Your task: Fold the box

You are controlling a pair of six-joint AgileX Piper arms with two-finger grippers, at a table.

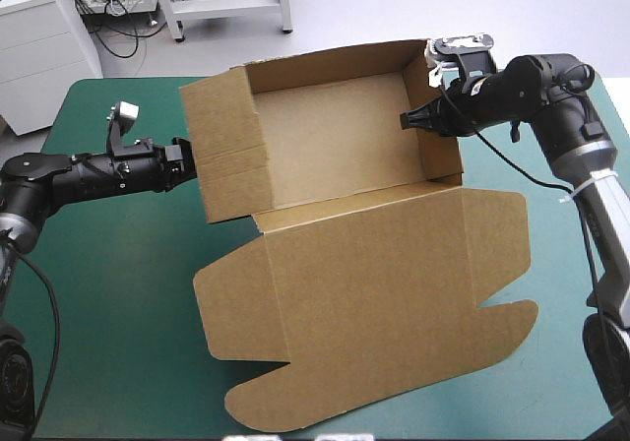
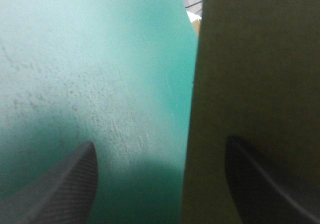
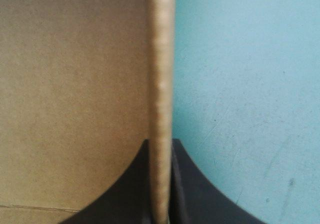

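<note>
The right hand clamps the right wall of the box, probably to keep it upright. The left hand is released at the left wall. The box sits in the middle of the tabletop, lid flat toward the near edge.

A pale floor runs across the top of the frame, evenly lit. A white cabinet stands upper left, cables beside it, and a white frame at top centre. Below lies the table with its teal-green cover.
</note>
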